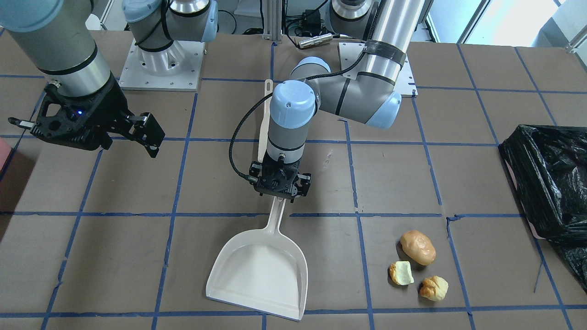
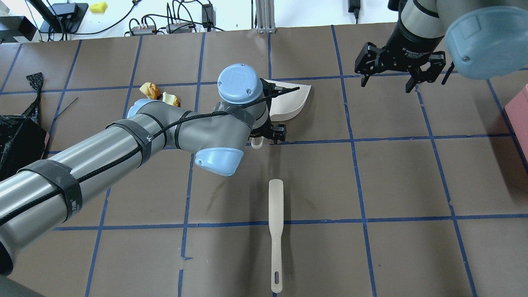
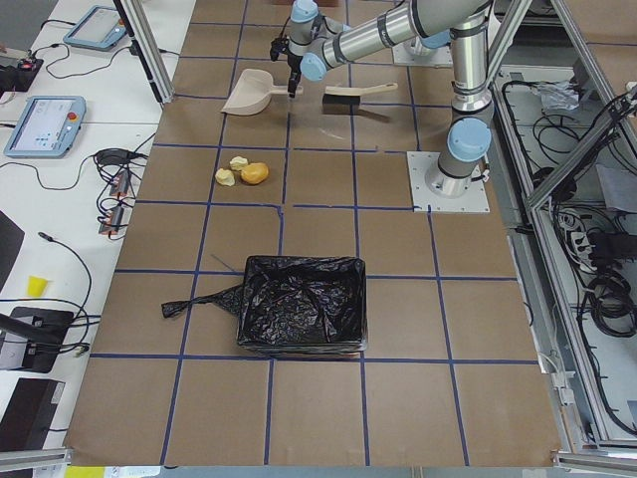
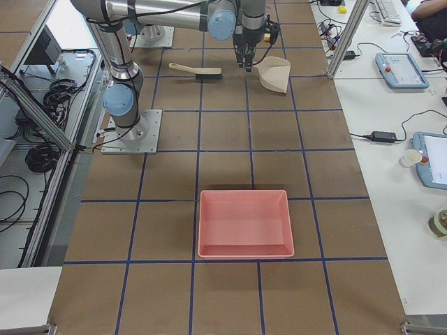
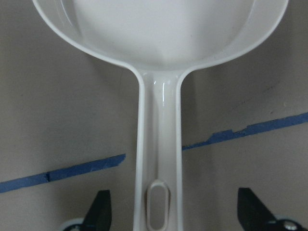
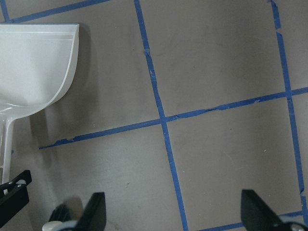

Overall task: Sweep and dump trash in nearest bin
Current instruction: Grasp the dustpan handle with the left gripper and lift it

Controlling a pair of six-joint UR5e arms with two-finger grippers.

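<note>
Hovering just above the dustpan (image 1: 259, 270), the left pincer (image 1: 280, 196) is straddling the handle (image 5: 159, 144) near its hang-hole end, w/ both fingers spread wide, one on each side & clear of the plastic; it is gripping nothing as yet. The pan is lying flat on the bench (image 1: 114, 256), long axis running near–far: handle end toward the robot, open mouth facing away. The trash (image 2: 170, 99) is sitting to the robot's left of the pan at about the same depth, i.e. off the pan's side wall, not in front of its mouth: potato-like oval (image 1: 418, 247), pale bitten chunk (image 1: 401, 273) & crusty lump (image 1: 434, 288), all close together. The bin (image 1: 550, 183), black-bagged, is standing further left again, at the bench end. The brush (image 2: 275, 231) is lying on the near side behind the left arm, axis also near–far. The right pincer (image 2: 388, 82) is hanging open & empty over the bench, right of the pan, well apart from the scraps. Judgement: the step in hand is closing on the handle; the left arm is nearer to pan, scraps & bin, and the pan is probably needing a turn toward the scraps before sweeping.
</note>
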